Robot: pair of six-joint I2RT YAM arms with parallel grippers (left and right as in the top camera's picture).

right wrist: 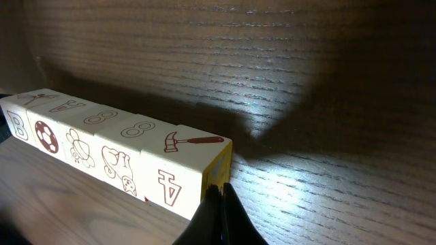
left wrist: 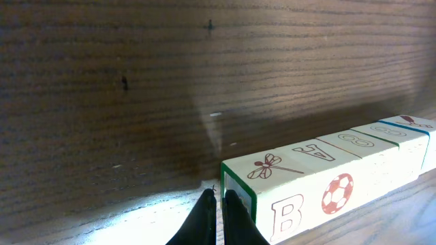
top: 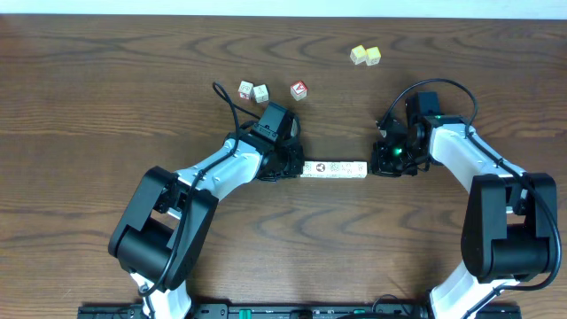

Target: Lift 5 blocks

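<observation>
Fig.: I see left gripper (left wrist: 219, 204) pointing inward, pinched closed, empty, abutting 5 blocks (top: 334, 168) | right gripper (right wrist: 219, 197) mirrors it, opposite end.

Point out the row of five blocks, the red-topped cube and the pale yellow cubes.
row of five blocks (top: 334, 168): overhead view, top face of the middle block.
red-topped cube (top: 299, 89): overhead view, its red-and-white top face.
pale yellow cubes (top: 358, 55): overhead view, top face of one of the two.

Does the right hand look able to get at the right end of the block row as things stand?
Probably yes. The shut right hand sits at the end face of the row, apparently touching it, with nothing between them.
</observation>
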